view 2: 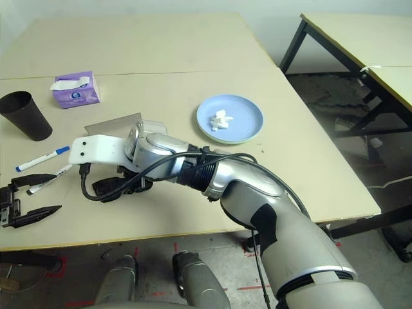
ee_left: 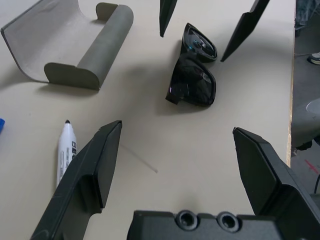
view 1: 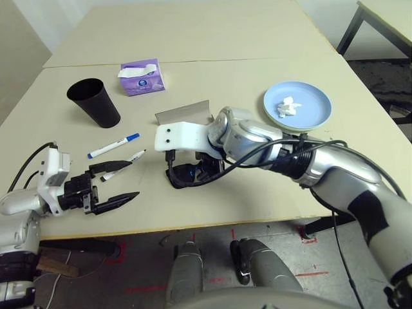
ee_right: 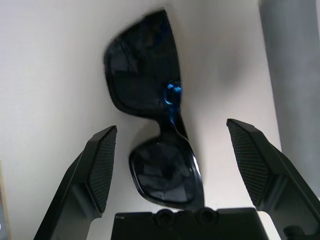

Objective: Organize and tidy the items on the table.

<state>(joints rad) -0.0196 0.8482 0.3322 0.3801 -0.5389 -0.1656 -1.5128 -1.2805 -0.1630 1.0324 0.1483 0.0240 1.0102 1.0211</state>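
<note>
1 sunglasses between open right claw fingers

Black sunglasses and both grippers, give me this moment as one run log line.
right gripper: open, straddling folded black sunglasses, not gripping | left gripper: open, empty, near table's front edge | grey open glasses case: beside sunglasses

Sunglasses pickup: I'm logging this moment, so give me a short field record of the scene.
sunglasses: black, folded, flat on the table, between the right gripper's open fingers
right gripper: open, over the sunglasses, not closed on them
left gripper: open, holding nothing, near the table's front edge
glasses case: grey, open, beside the sunglasses
plate: blue, holds the crumpled tissue
</note>
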